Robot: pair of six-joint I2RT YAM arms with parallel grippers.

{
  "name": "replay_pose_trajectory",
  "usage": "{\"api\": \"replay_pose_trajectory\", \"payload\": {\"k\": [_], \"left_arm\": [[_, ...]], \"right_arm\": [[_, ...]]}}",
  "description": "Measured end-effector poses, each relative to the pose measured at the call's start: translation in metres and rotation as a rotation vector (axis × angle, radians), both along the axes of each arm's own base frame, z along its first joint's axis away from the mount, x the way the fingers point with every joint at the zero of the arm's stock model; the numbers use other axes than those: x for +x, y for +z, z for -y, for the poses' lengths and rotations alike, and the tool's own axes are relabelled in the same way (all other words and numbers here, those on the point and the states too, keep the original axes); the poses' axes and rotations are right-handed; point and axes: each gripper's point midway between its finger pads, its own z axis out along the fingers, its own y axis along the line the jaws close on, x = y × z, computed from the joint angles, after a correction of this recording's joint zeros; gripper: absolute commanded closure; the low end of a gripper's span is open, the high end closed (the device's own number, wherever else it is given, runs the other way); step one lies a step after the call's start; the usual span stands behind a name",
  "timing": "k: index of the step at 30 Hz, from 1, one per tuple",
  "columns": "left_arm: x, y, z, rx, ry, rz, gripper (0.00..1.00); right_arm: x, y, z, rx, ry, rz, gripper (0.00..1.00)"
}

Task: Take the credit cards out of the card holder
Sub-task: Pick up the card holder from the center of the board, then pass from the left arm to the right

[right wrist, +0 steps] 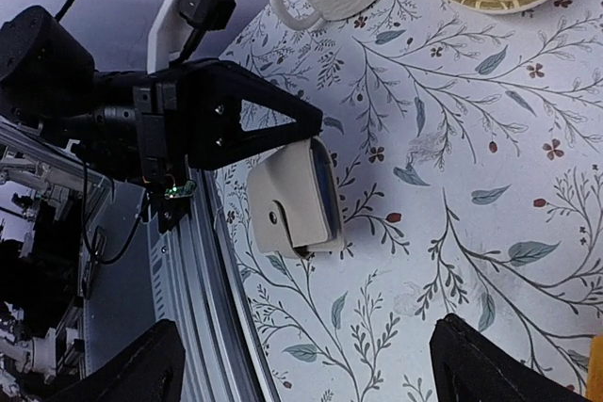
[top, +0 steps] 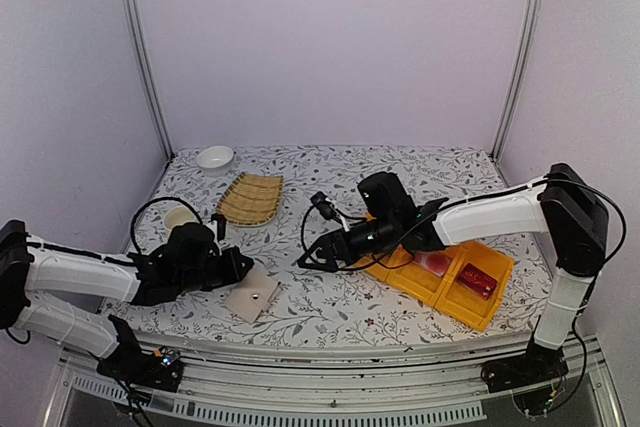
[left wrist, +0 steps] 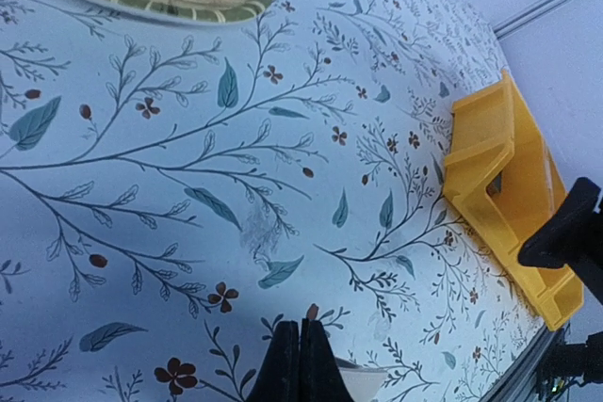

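The card holder [top: 250, 295] is a beige wallet held folded just above the floral cloth near the front edge, its snap tab on top. In the right wrist view [right wrist: 294, 200] a grey-blue lining edge shows along its side. No teal card is in view. My left gripper [top: 236, 267] is shut on the wallet, with its tips at the wallet's left edge. In the left wrist view the fingers [left wrist: 300, 364] are pressed together, with a pale corner of the wallet [left wrist: 366, 383] just beside them. My right gripper [top: 308, 259] is wide open and empty, hovering to the right of the wallet [right wrist: 306, 374].
Yellow plastic trays [top: 497, 292] stand at the right, holding a pinkish-red item [top: 434, 262] and a red item [top: 478, 280]. A woven bamboo mat [top: 250, 197], a white cup [top: 180, 217] and a white bowl [top: 214, 156] stand behind. The table's front rail [right wrist: 203, 280] is close to the wallet.
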Motion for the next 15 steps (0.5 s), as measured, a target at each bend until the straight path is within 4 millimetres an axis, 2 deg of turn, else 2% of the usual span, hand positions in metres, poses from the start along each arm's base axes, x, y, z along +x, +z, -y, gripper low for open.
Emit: {"api": "replay_pose_trajectory", "payload": {"k": [4, 9, 12, 13, 15], "left_arm": [[-0.001, 0.011, -0.005, -0.031, 0.013, 0.078, 1.0], [0.002, 0.017, -0.003, -0.038, 0.018, 0.117, 1.0], [0.002, 0.019, -0.004, -0.044, 0.018, 0.141, 1.0], [0.002, 0.019, -0.004, -0.044, 0.019, 0.146, 1.0], [0.002, 0.021, -0.005, -0.047, 0.021, 0.158, 1.0]], "right_arm": [[0.007, -0.016, -0.026, 0.027, 0.073, -0.009, 0.07], [0.016, -0.027, -0.058, 0.082, 0.173, 0.007, 0.09], [0.015, -0.041, -0.074, 0.106, 0.237, 0.008, 0.1], [0.013, -0.047, -0.077, 0.108, 0.254, 0.003, 0.12], [0.006, -0.061, -0.08, 0.103, 0.289, -0.014, 0.24]]}}
